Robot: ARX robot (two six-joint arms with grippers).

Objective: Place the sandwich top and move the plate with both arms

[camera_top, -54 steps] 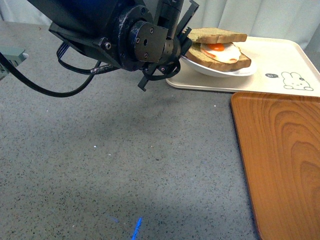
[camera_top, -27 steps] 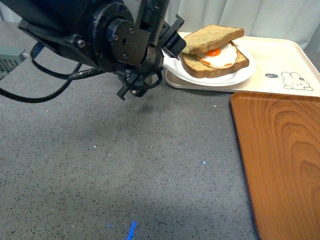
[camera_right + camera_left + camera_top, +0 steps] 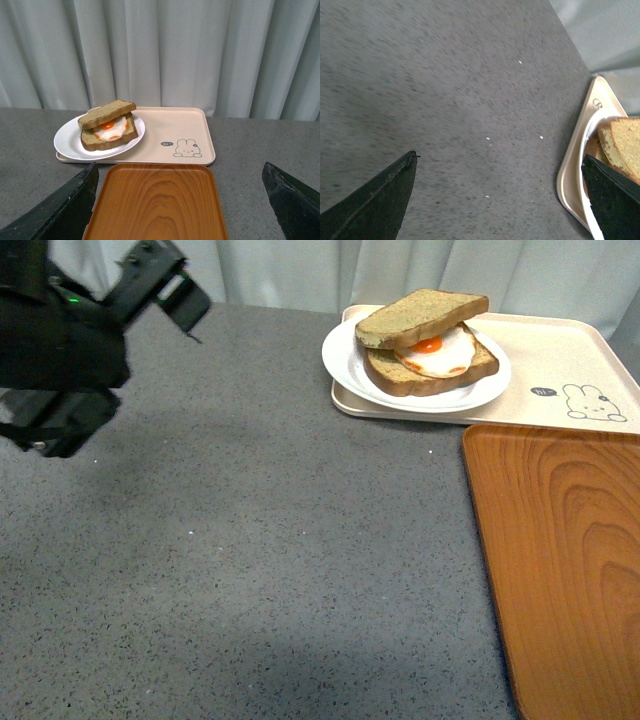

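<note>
The sandwich top lies tilted on a bread slice bearing a fried egg. Both sit on the white plate, at the left end of the beige rabbit tray. My left gripper is open and empty at the far left, well away from the plate. In the left wrist view the left gripper hangs over bare table, with the plate's rim and the bread beside one finger. My right gripper is open and empty, and looks over the wood tray at the sandwich top and the plate.
An orange-brown wood-grain tray lies at the right, in front of the beige tray; it also shows in the right wrist view. The grey speckled table spreads left of both trays. A pale curtain hangs behind.
My left arm has drawn back from the plate's left edge to the far left and upward. The plate, which was tipped, now sits flat with the sandwich on it.
</note>
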